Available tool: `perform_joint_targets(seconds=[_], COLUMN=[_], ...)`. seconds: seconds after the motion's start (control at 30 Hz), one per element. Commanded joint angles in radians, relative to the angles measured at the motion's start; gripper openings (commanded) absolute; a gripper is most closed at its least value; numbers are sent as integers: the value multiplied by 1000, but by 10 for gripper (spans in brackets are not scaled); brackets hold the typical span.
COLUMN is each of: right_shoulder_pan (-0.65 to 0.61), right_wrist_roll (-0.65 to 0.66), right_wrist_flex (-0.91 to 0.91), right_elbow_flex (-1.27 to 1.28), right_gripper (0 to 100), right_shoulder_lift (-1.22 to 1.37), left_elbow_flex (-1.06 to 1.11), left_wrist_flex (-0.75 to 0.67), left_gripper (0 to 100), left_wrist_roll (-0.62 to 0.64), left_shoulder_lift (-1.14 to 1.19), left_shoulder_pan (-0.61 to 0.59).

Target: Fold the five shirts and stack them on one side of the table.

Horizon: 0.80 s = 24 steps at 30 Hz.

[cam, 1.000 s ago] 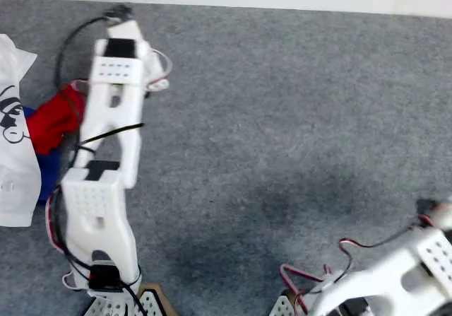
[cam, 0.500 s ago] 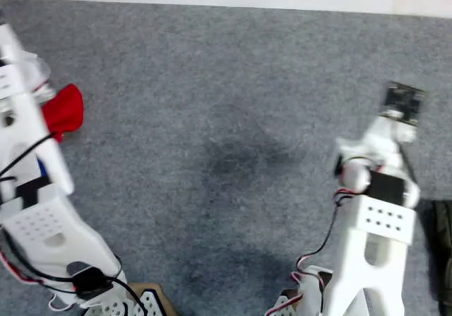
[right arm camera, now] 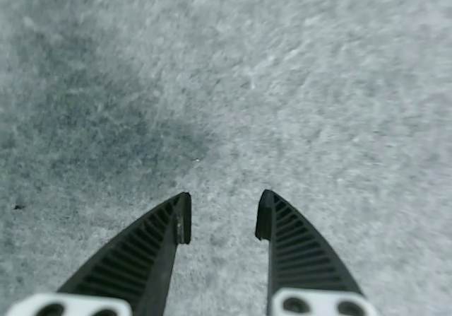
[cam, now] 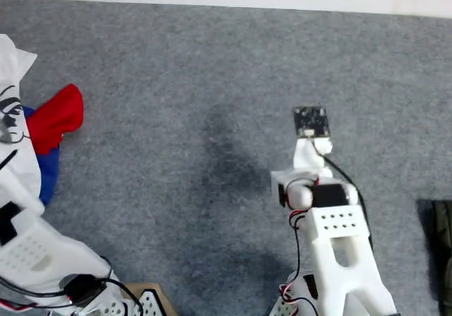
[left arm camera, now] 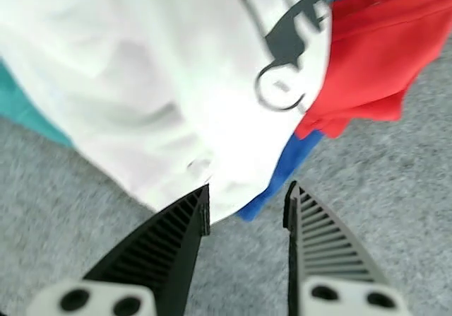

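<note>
**Shirts.** White shirt with black print (left arm camera: 141,68), unfolded, in a loose heap at the left edge of the counter (cam: 212,61). It overlaps a red shirt (left arm camera: 374,54) and a blue shirt (left arm camera: 275,182). A teal cloth (left arm camera: 21,111) peeps out beneath the white one.

**Left gripper** (left arm camera: 247,203). Released and grasping nothing, fingers spread, poised just over the white shirt's near edge.

**Right gripper** (right arm camera: 222,220). Released and empty, hanging over bare counter near the middle, well apart from the heap.

**Dark item** (cam: 443,252). At the counter's right edge, too cut off to identify.

**Step, as judged.** Drawing one shirt from the heap; no folding looks begun.

**Next move, as judged.** The left gripper needs to descend onto the white hem, pinch that layer alone, and drag it to the open middle.
</note>
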Motion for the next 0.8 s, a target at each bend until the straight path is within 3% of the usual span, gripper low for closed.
perform_joint_targets(seconds=[0.0,0.37,0.6,0.77], right_shoulder_pan=[-15,-16,-16,-16], right_wrist_roll=[-2,-2,-2,-2], right_wrist_flex=[-114,-171,-171,-171], right_elbow_flex=[45,85,91,96], right_gripper=[163,163,163,163], right_shoulder_lift=[-25,-18,-18,-18], left_elbow_flex=[88,292,177,-147], left_wrist_flex=[-127,-612,-597,-471], left_gripper=[181,181,181,181], left_wrist_roll=[-11,-2,0,78], left_shoulder_lift=[-64,-61,67,303], left_shoulder_pan=[-93,-248,-252,-295])
